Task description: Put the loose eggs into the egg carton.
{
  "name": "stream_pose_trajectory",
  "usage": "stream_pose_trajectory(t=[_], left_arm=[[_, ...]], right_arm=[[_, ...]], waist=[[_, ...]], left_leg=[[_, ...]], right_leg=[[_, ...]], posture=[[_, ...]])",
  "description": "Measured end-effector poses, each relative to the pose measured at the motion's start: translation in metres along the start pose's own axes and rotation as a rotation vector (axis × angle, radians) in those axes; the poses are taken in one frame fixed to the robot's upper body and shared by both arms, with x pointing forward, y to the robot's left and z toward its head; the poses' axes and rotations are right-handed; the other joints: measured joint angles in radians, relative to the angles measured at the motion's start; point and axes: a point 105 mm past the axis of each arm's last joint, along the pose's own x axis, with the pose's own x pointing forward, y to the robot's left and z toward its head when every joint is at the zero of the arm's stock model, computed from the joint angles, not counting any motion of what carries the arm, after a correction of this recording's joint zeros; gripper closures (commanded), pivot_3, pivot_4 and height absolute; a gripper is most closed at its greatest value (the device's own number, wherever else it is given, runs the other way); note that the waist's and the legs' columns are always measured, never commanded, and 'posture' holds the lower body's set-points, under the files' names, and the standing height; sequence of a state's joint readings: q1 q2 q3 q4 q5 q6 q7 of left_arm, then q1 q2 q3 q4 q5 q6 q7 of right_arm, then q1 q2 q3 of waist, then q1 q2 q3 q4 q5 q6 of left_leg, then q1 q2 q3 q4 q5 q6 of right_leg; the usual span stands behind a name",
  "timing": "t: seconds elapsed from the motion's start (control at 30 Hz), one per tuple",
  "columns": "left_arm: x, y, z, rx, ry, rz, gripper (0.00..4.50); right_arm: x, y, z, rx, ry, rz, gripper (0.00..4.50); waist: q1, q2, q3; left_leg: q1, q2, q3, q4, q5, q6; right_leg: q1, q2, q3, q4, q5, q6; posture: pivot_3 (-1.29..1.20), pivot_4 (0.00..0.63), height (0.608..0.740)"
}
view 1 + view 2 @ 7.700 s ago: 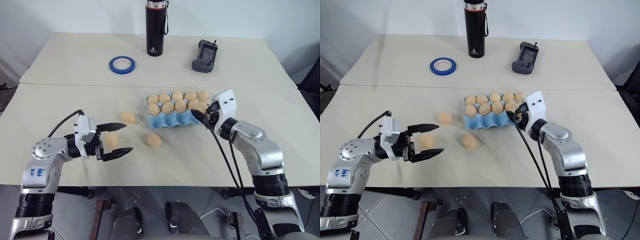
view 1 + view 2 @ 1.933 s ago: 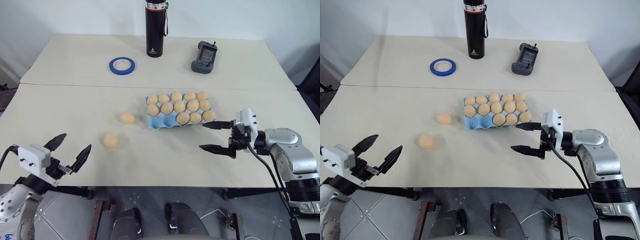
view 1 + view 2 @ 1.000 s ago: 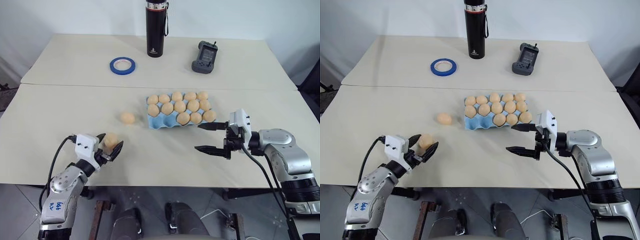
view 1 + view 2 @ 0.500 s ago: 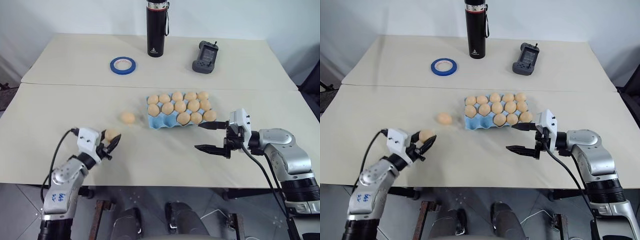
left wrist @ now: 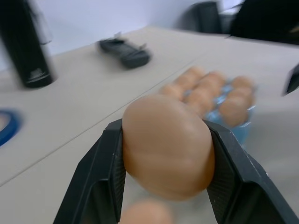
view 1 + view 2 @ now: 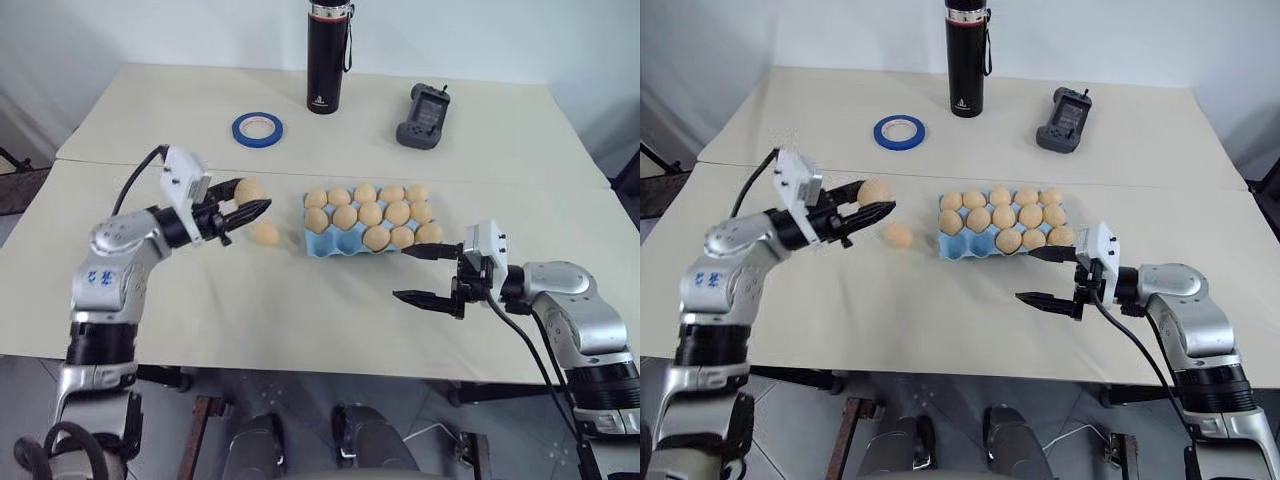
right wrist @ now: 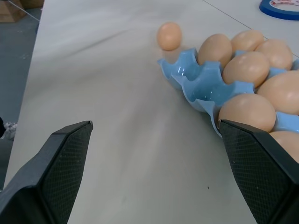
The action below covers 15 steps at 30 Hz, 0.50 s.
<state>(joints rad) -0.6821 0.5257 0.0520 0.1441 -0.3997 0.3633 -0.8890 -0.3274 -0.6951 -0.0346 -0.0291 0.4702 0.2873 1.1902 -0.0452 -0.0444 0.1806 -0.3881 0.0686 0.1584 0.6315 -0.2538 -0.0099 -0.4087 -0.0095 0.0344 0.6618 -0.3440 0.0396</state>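
Between the left gripper's (image 6: 240,207) two black fingers an egg (image 5: 166,145) is being pinched, lifted clear of the table, its short axis lying across the jaws. The light blue egg carton (image 6: 330,244) is lying to that gripper's right, with its two vacant front cups at the near-left corner, and one loose egg (image 6: 265,233) is resting just beside its left edge. The right gripper (image 6: 428,274) is hanging wide open and empty near the carton's right corner. The right wrist view is showing those vacant cups (image 7: 202,87) plainly.

Bright, even, soft-shadowed light; the left wrist view is blurred beyond the sharp egg (image 5: 166,144).
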Motion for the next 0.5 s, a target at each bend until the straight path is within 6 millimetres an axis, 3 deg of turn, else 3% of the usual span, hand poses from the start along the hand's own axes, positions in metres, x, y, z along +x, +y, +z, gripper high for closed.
stream_pose_trajectory(t=[0.2, 0.5], left_arm=[[0.048, -0.032, -0.027, -0.08, 0.042, -0.241, 2.58], [0.087, -0.034, -0.037, -0.071, 0.052, -0.297, 2.58]], right_arm=[[-0.004, 0.005, -0.004, 0.005, 0.0, -0.047, 0.0], [-0.013, 0.014, -0.009, 0.01, 0.0, -0.124, 0.0]], waist=[[0.002, 0.0, 0.0], [0.005, 0.0, 0.0]], left_leg=[[0.0, 0.0, 0.001, 0.0, 0.0, -0.001], [-0.001, 0.0, 0.001, 0.002, 0.0, 0.0]], right_leg=[[-0.001, 0.001, 0.001, 0.001, 0.0, 0.001], [-0.001, 0.001, 0.002, 0.001, 0.0, 0.001]], posture=[[0.0, 0.15, 0.74], [0.0, 0.15, 0.74]])
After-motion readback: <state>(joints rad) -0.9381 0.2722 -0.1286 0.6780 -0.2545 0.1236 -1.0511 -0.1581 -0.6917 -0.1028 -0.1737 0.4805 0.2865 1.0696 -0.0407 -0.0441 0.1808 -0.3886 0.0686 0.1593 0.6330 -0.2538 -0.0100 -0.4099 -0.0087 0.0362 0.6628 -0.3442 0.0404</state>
